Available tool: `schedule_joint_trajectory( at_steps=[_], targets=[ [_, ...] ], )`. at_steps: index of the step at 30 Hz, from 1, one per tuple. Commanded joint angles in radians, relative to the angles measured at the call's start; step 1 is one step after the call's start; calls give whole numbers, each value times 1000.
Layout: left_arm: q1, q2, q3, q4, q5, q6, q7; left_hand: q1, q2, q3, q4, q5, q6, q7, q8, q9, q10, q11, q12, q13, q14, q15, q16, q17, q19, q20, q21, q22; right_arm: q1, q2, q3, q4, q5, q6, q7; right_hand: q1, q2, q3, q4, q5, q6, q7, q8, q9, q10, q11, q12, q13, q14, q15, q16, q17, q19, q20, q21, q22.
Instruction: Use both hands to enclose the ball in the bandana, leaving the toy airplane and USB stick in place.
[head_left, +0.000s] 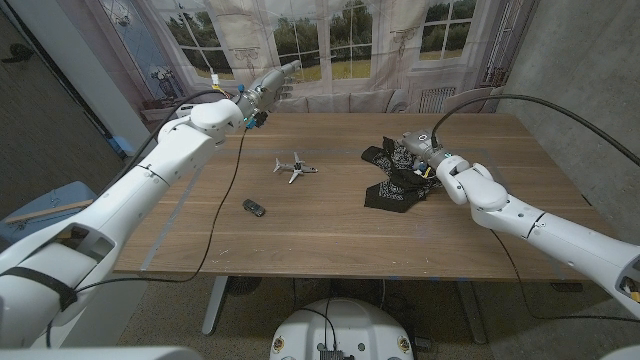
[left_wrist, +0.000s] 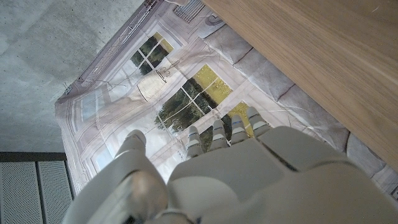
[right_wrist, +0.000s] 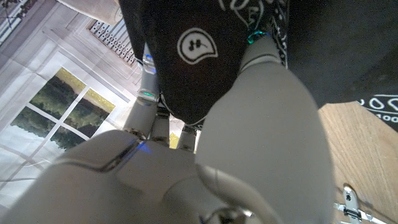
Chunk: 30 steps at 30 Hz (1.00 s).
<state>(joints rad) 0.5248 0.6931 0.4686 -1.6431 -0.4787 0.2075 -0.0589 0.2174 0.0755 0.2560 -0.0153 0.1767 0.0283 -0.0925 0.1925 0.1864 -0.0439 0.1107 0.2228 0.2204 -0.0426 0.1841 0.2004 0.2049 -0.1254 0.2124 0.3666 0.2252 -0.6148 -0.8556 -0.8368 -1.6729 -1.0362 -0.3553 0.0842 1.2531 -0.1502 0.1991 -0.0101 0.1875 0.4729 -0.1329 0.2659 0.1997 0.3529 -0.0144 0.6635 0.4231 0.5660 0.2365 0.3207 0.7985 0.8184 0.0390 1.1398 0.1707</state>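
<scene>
The left hand (head_left: 268, 88) hovers over the table's (head_left: 330, 235) far edge at about 11 o'clock, fingers (left_wrist: 214, 134) stretched out, slightly apart, holding nothing. The right hand (head_left: 418, 160) sits at 2 o'clock, gripping the bunched black bandana (head_left: 392, 178), whose cloth drapes over its fingers (right_wrist: 149, 81). The ball is not visible. The plane (head_left: 294, 167) lies mid-table; the USB stick (head_left: 254, 207) lies at its 7 o'clock, nearer the front edge.

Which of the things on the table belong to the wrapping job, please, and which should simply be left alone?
Belonging to the job:
- black bandana, bunched up, gripped by the right hand
- left hand, raised over the table's far edge
- ball: hidden, cannot tell

Just lying about:
- toy airplane
- USB stick
</scene>
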Motion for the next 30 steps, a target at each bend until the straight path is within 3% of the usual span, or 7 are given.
schedule_joint_trajectory(
  at_steps=[1, 3, 5, 8, 12, 16, 30],
  targets=[
    [5, 4, -3, -10, -3, 7, 6, -8, 1, -2, 1, 8, 7, 0, 5, -1, -5, 1, 10, 2, -3, 6, 6, 0, -5, 2, -4, 5, -7, 10, 20, -61, -53, -34, 128, -115, 102, 51, -1, 42, -66, -18, -63, 3, -8, -12, -92, -64, 150, -421, -112, -96, -207, -40, -79, -7],
    [4, 2, -3, -3, -6, 2, 2, -8, 1, -2, 1, 8, 8, 0, 5, -1, -5, 1, 10, 2, -2, 6, 6, 0, -5, 2, -4, 5, -10, 13, 38, -71, -20, -29, 144, -169, 80, 29, 20, 60, -96, -19, -73, 4, -34, -16, -117, -78, 99, -410, -131, -114, -232, -17, -106, -7],
    [1, 0, -1, 2, -4, 2, 0, -8, 1, -2, 1, 8, 7, 0, 4, -1, -5, 2, 10, 2, -3, 6, 6, 0, -5, 2, -4, 5, -8, 14, 47, -78, 0, -24, 165, -273, 53, -21, 64, 85, -143, -29, -80, 3, -89, -17, -165, -99, 36, -402, -132, -134, -270, 9, -151, -4],
    [-2, -2, 1, 10, -4, -5, -6, -9, 1, -1, 1, 8, 7, 1, 4, -1, -5, 3, 10, 2, -2, 5, 6, 0, -5, 2, -5, 5, -4, 16, 55, -90, 14, -22, 200, -374, -16, -105, 96, 95, -194, -56, -78, 3, -135, -43, -217, -118, -49, -402, -132, -161, -305, -1, -201, -2],
    [-3, -2, 0, 13, -4, -5, -6, -9, 2, -1, 0, 8, 8, 0, 4, -1, -6, 2, 10, 2, -3, 5, 6, 0, -5, 2, -5, 5, 0, 13, 66, -108, 41, -17, 241, -427, -42, -188, 102, 111, -265, -68, -82, 3, -175, -50, -264, -129, -121, -386, -130, -190, -366, 24, -263, -1],
    [-4, 0, -2, 19, -6, -9, -11, -10, 2, -1, 0, 8, 7, -2, 4, -1, -7, 1, 10, 2, -3, 5, 6, 0, -5, 2, -5, 5, -3, 15, 96, -112, 113, -3, 252, -488, -45, -261, 113, 121, -283, -63, -75, 2, -185, -31, -286, -135, -148, -365, -123, -207, -389, 62, -301, -2],
    [-20, -3, -1, 51, -4, -26, -29, -10, 2, -1, -2, 9, 3, -2, 2, -1, -7, 1, 10, 2, -3, 5, 5, -1, -7, 2, -6, 5, -50, -3, 211, -150, 370, 47, 133, -546, -25, -364, 121, 149, -323, -57, -74, 1, -211, -16, -331, -143, -223, -317, -123, -238, -506, 153, -405, -2]
  ],
)
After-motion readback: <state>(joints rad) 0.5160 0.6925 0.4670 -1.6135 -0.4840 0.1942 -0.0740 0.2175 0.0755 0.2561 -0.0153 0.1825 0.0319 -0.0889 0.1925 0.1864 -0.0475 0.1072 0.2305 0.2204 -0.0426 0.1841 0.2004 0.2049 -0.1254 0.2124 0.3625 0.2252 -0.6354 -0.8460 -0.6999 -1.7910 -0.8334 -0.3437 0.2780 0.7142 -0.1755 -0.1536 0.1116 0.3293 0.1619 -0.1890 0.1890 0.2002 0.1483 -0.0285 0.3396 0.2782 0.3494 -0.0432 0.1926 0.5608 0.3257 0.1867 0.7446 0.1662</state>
